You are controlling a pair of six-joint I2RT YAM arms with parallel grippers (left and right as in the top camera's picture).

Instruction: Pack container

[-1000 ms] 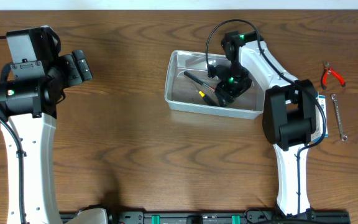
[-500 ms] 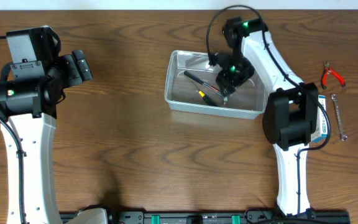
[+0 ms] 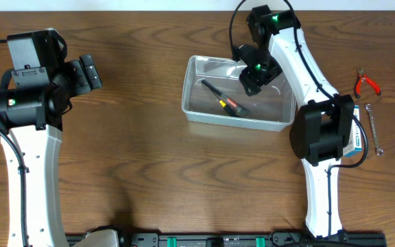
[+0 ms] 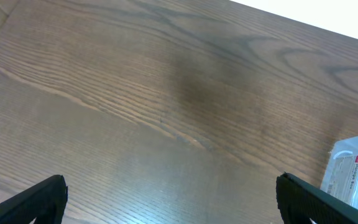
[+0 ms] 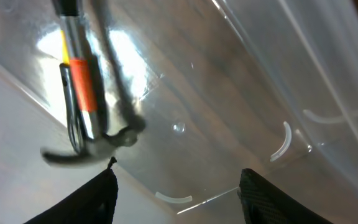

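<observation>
Even light is falling across the dark brown, wood-grained table (image 3: 149, 158) I am working at, leaving only soft, faint shadows on its surface. A pale strip (image 3: 115, 5) is running along the far edge (wall or floor, I cannot tell), and is showing white in my left wrist view's upper corner.

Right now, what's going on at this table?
The right gripper hovers open and empty over the clear container. A black-handled tool with an orange band lies inside the container. Red pliers and a wrench lie on the table to the right, not yet packed. The left gripper is open over bare wood, away from it all.
</observation>
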